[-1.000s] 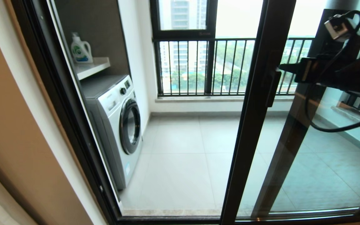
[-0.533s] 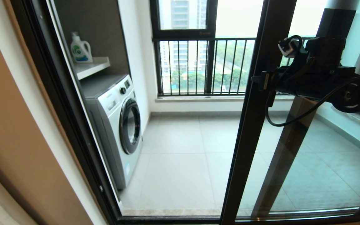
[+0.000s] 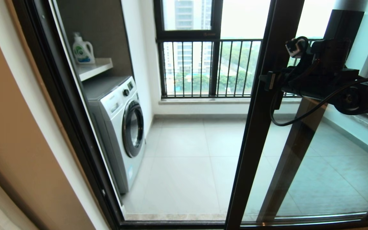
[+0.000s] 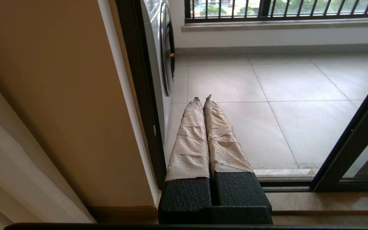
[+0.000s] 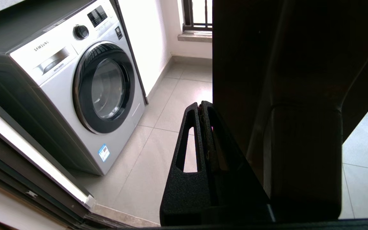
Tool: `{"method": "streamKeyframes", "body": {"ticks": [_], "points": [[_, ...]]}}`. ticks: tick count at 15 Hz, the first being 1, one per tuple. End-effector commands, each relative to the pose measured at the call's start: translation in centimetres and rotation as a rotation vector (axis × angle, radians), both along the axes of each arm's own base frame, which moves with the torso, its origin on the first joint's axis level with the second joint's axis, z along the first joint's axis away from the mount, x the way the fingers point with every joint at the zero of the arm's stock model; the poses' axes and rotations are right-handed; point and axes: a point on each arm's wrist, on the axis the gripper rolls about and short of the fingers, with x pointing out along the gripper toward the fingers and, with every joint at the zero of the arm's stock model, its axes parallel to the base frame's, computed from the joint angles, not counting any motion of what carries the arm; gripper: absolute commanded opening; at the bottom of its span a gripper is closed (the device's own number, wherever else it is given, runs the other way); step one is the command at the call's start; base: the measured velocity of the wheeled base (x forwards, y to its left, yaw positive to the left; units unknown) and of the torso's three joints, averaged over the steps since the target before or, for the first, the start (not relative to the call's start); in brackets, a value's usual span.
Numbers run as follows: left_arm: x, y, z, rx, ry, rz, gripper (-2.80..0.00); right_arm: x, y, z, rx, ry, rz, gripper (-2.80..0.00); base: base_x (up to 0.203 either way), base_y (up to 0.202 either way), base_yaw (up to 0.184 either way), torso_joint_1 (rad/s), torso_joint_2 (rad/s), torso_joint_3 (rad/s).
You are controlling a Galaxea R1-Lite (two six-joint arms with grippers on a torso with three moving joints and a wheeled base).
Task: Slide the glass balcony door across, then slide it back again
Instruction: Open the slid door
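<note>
The glass balcony door [image 3: 253, 137] stands partly slid open, its dark frame upright right of centre, with the doorway open to its left. Its dark bar handle [image 3: 277, 99] sits on that frame at arm height. My right gripper [image 3: 264, 82] is shut with nothing in it, its tips lying against the frame just left of the handle's upper part. In the right wrist view the shut gripper [image 5: 202, 106] lies beside the dark frame [image 5: 241, 64] and the handle [image 5: 302, 153]. My left gripper [image 4: 202, 98], with paper-wrapped fingers, is shut and empty, low by the doorway's left jamb.
A white washing machine [image 3: 120, 127] stands inside the balcony on the left, with a detergent bottle [image 3: 82, 51] on the shelf above. The black-barred railing window [image 3: 203, 67] closes the far side. The fixed dark jamb [image 3: 72, 127] and beige wall [image 3: 14, 134] bound the left.
My right arm swung in from the right and lowered, bringing its gripper against the door frame by the handle; it has hardly moved in the last half second. The door stays put.
</note>
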Motion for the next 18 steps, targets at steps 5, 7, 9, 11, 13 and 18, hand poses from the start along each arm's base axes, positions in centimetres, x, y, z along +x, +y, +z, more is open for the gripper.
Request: {"method": "streamKeyframes", "body": {"ticks": [5, 7, 9, 11, 13, 18], "points": [[0.0, 0.0, 0.0, 0.000, 0.001, 0.000, -2.80, 0.1, -2.8, 0.2, -0.002, -0.012, -0.074, -2.80, 0.000, 0.000, 0.000, 0.000, 0.00, 0.000], [0.0, 0.0, 0.0, 0.000, 0.001, 0.000, -2.80, 0.2, -3.3, 0.2, -0.002, -0.012, -0.087, -2.80, 0.000, 0.000, 0.000, 0.000, 0.00, 0.000], [0.0, 0.0, 0.0, 0.000, 0.001, 0.000, -2.80, 0.2, -4.2, 0.2, -0.003, -0.013, -0.111, -2.80, 0.000, 0.000, 0.000, 0.000, 0.00, 0.000], [0.0, 0.0, 0.0, 0.000, 0.001, 0.000, -2.80, 0.1, -5.5, 0.2, -0.005, -0.013, -0.141, -2.80, 0.000, 0.000, 0.000, 0.000, 0.00, 0.000], [0.0, 0.0, 0.0, 0.000, 0.001, 0.000, -2.80, 0.0, -6.7, 0.3, -0.005, -0.015, -0.170, -2.80, 0.000, 0.000, 0.000, 0.000, 0.00, 0.000], [0.0, 0.0, 0.0, 0.000, 0.001, 0.000, -2.80, -0.3, -9.7, 0.6, -0.020, -0.040, -0.239, -2.80, 0.000, 0.000, 0.000, 0.000, 0.00, 0.000]]}}
